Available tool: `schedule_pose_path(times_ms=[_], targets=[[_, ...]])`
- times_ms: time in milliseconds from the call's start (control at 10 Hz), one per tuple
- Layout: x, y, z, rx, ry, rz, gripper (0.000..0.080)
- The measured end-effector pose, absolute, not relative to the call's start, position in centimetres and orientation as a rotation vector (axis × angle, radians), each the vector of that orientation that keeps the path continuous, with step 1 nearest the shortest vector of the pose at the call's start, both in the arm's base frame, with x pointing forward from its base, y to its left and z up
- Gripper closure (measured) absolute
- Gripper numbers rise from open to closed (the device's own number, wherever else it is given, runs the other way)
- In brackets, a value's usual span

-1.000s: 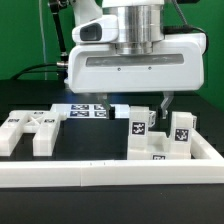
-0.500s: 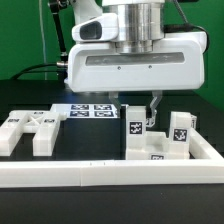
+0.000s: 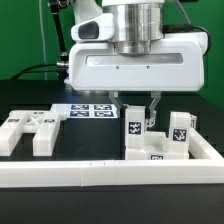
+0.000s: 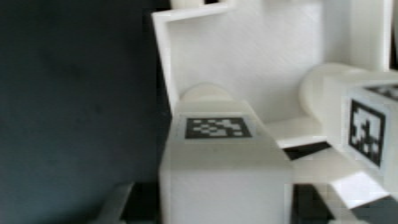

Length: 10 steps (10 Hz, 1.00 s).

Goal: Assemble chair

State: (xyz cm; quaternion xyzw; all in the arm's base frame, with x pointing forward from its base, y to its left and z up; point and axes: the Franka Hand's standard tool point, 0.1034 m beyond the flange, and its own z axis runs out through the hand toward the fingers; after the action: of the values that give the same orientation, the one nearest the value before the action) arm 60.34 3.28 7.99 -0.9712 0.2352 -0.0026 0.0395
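You'll find no readable writing, only black-and-white square tags on the chair parts (image 3: 30,131) and the marker board (image 3: 88,111). Since a second ago the gripper (image 3: 136,112) has partly closed its jaws. It now straddles the upright tagged block (image 3: 133,131), which stands inside the border rail (image 3: 100,172) near a second tagged block (image 3: 181,131). The jaws sit part open around it. They actually pinch it, though the wrist view mostly hides the fingertips.
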Motion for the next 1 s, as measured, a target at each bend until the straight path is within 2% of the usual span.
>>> schedule_pose_path(times_ms=[500,1000], targets=[[60.07,3.88,7.81,-2.652,1.536,0.033,0.0509],[60.13,4.22,7.78,-2.302,1.997,0.062,0.0509]])
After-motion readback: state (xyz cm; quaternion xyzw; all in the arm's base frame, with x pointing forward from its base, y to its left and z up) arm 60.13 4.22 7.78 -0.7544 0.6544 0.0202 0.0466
